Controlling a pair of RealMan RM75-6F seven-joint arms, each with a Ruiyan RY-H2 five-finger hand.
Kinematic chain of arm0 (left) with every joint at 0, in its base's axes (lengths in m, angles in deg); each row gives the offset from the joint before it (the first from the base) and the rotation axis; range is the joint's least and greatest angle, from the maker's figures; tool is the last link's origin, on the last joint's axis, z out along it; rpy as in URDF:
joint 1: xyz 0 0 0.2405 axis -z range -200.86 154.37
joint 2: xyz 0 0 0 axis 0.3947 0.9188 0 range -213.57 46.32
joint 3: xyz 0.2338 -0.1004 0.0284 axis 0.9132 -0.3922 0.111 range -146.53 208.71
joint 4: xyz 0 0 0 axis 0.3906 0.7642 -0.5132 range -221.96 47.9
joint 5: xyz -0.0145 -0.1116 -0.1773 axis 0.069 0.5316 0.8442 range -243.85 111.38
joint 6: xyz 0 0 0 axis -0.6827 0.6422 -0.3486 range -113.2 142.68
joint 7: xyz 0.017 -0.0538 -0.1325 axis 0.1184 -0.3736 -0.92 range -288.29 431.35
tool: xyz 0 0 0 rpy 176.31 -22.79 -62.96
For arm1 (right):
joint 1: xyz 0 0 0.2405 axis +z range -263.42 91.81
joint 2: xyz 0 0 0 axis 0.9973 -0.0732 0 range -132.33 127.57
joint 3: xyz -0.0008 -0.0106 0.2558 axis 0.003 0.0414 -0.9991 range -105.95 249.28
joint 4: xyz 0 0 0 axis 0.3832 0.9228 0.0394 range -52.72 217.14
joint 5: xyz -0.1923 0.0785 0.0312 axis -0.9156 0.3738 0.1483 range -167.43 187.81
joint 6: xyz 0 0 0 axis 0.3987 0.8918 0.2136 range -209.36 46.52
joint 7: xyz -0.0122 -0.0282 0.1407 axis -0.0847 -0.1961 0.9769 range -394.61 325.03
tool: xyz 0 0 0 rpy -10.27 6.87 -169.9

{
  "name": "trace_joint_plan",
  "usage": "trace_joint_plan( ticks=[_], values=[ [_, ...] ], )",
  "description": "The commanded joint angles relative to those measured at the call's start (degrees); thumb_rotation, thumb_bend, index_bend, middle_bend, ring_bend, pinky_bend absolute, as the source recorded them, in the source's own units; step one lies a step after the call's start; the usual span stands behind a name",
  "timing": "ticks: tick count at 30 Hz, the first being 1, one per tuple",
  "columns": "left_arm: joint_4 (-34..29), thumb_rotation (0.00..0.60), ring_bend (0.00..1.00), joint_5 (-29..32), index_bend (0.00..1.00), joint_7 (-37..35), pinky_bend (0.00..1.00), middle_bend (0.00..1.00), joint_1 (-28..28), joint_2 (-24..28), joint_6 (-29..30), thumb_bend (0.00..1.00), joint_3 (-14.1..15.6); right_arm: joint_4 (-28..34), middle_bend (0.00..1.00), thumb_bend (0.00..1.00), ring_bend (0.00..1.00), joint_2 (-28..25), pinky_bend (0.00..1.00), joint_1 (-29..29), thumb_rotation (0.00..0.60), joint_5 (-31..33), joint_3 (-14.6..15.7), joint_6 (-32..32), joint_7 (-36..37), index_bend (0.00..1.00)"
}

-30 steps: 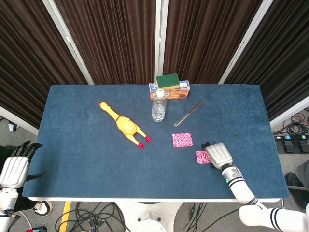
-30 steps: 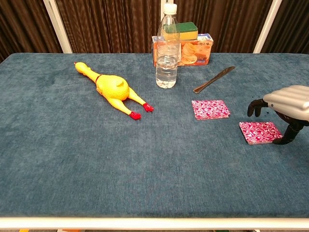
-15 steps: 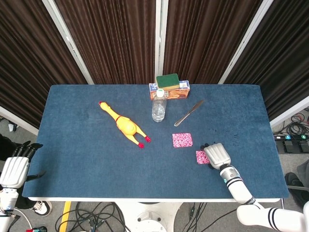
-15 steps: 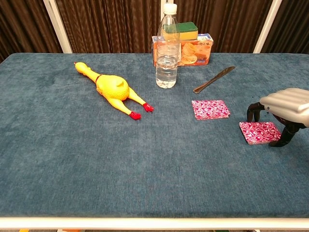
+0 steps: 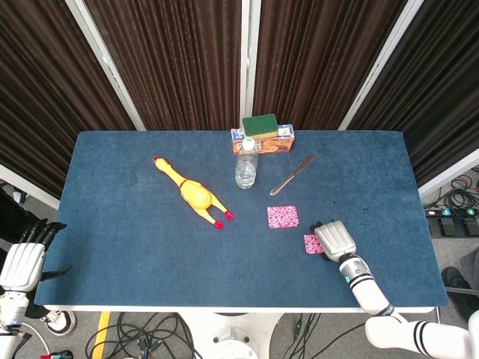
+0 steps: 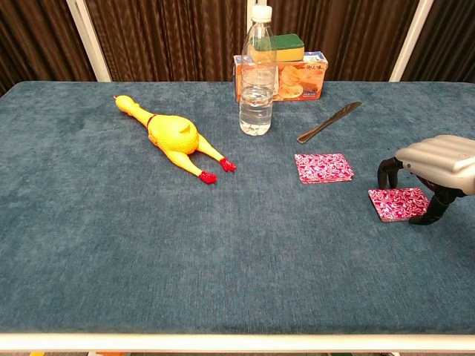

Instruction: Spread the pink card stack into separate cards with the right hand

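Observation:
One pink card stack [image 5: 283, 217] [image 6: 323, 167] lies flat right of the table's middle. A second pink card pile [image 5: 312, 244] [image 6: 398, 203] lies nearer the front right, partly under my right hand [image 5: 336, 238] [image 6: 438, 159]. That hand arches over the pile, its fingers reaching down behind the far edge. Its thumb [image 6: 430, 211] touches the pile's near right corner, and nothing is lifted. My left hand [image 5: 22, 258] hangs beyond the table's front left corner, fingers apart and holding nothing.
A yellow rubber chicken [image 5: 193, 193] lies left of centre. A clear water bottle [image 5: 246, 164] stands at the middle back, with a snack box [image 5: 269, 140] topped by a green sponge [image 5: 260, 124] behind it. A butter knife [image 5: 293, 175] lies beyond the cards.
My right hand has slid a little to the left, covering more of the front pink pile. The pile has barely moved, and the left hand is still.

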Motion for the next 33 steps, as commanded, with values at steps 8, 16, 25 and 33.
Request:
trace_joint_plan(
  ticks=[8, 16, 25, 33],
  values=[
    [-0.01, 0.600, 0.09, -0.05, 0.19, -0.04, 0.18, 0.19, 0.00, 0.01, 0.00, 0.04, 0.02, -0.19, 0.34, 0.10, 0.71, 0.29, 0.78, -0.11, 0.600, 0.52, -0.18, 0.12, -0.63, 0.36],
    [-0.07, 0.600, 0.09, -0.05, 0.19, -0.05, 0.18, 0.19, -0.05, 0.08, 0.07, 0.03, 0.01, -0.34, 0.37, 0.10, 0.71, 0.56, 0.78, -0.30, 0.600, 0.13, -0.36, -0.23, -0.62, 0.37],
    [0.10, 0.600, 0.09, 0.03, 0.19, -0.32, 0.18, 0.19, -0.02, 0.00, -0.03, 0.04, -0.04, -0.59, 0.41, 0.11, 0.72, 0.77, 0.78, -0.53, 0.600, 0.06, -0.68, -0.62, -0.74, 0.41],
    [0.20, 0.600, 0.09, 0.05, 0.19, -0.59, 0.18, 0.19, -0.05, 0.04, 0.10, 0.03, -0.12, -0.36, 0.42, 0.12, 0.72, 0.67, 0.78, -0.63, 0.600, 0.02, -0.93, -0.73, -0.78, 0.43]
  ],
)
